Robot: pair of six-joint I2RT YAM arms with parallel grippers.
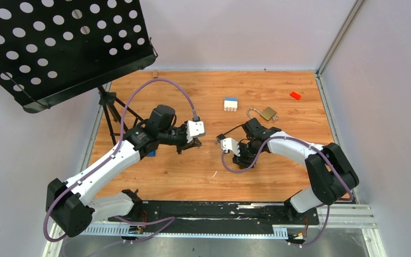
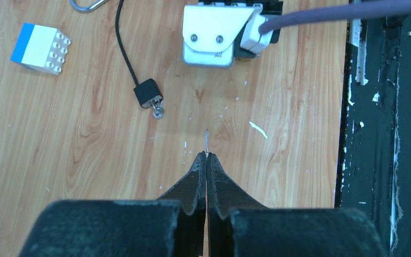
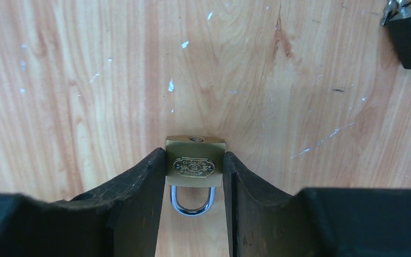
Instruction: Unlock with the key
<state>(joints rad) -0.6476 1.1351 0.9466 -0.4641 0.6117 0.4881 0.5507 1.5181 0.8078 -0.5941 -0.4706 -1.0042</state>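
**Two pincers, one key, one little lock**

A big black stand with holes is leaning over the far left corner of the wooden table, well to the left of the blue and white block.

The left pincer is sitting to the left of the block, on the side nearer the arms' bases. Its two fingers are pressing tight together. They are pinching the key, which is sticking out past the tips as a thin grey sliver, seen edge-on.

The blocky end of a black cable is lying flat on the wood, near the block on the bases' side.

The right pincer is sitting just on the bases' side of the block too. Its fingers are standing partly apart and squeezing the small brass padlock, one finger touching each side of the lock's body. The lock's silver loop is pointing back toward the wrist.

A bigger brass padlock, with its loop swung open, is lying just to the right of the block. A small red brick is lying farther right of the block, a little nearer the back wall.
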